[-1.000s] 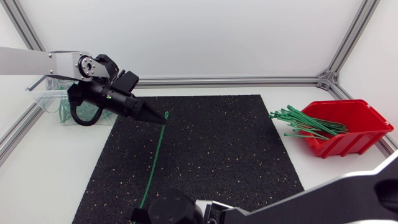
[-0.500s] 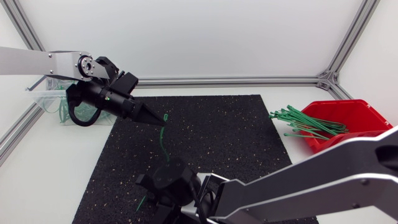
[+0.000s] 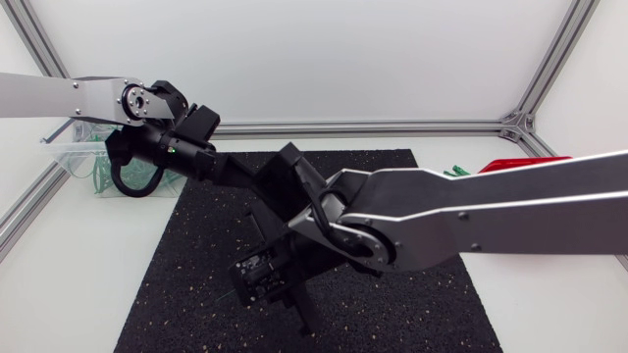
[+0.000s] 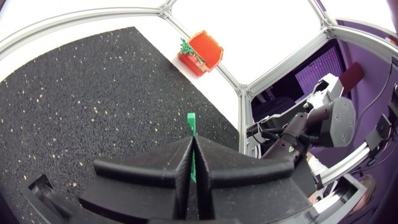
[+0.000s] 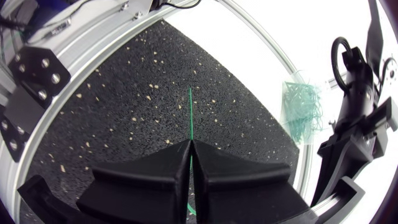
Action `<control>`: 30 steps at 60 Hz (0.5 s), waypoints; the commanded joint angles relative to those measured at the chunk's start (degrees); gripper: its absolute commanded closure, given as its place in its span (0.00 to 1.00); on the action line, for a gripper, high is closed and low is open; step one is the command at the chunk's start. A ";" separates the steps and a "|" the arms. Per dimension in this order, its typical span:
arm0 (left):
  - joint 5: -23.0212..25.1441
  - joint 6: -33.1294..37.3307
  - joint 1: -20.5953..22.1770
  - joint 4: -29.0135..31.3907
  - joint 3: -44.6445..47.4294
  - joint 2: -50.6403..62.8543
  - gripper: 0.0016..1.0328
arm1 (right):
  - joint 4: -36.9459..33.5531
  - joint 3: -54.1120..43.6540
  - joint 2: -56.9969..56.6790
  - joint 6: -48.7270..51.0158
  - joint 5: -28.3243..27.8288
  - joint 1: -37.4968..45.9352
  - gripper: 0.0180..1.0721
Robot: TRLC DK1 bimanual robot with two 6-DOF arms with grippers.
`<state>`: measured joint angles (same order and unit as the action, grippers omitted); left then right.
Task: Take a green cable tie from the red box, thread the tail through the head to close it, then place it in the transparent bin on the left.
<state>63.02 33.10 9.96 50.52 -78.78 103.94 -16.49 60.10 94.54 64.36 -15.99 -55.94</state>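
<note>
Green tie (image 4: 191, 119) in left pincer (image 4: 192, 142)

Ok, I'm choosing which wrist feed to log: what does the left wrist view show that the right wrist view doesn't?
Only left wrist: the red box, and the tie head poking from the left gripper. Only right wrist: the bin, the left arm, the tie strap running ahead of the right gripper. Both: the mat, and a gripper shut on the tie.

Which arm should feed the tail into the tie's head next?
Probably the right: the right gripper is shut on the cable tie, its thin tail poking ahead; the left gripper just pinches the head end.
</note>
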 commanded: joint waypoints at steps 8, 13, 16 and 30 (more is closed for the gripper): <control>0.87 -10.60 2.26 -14.49 9.26 -7.52 0.97 | -13.57 6.35 -3.58 -14.17 -8.88 5.41 0.95; 0.78 -13.06 2.88 -17.74 11.46 -8.32 0.97 | -17.35 7.32 -5.07 -17.78 -12.58 7.16 0.95; 0.78 -14.65 3.23 -19.58 12.69 -9.19 0.97 | -18.67 8.11 -5.51 -22.43 -13.02 7.78 0.95; -1.76 -24.93 3.23 -28.37 19.63 -19.83 0.97 | -33.78 16.19 -4.72 -33.24 -19.52 12.09 0.95</control>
<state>61.71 11.88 12.93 23.53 -61.41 87.85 -48.42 74.96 90.00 35.00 -34.76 -44.58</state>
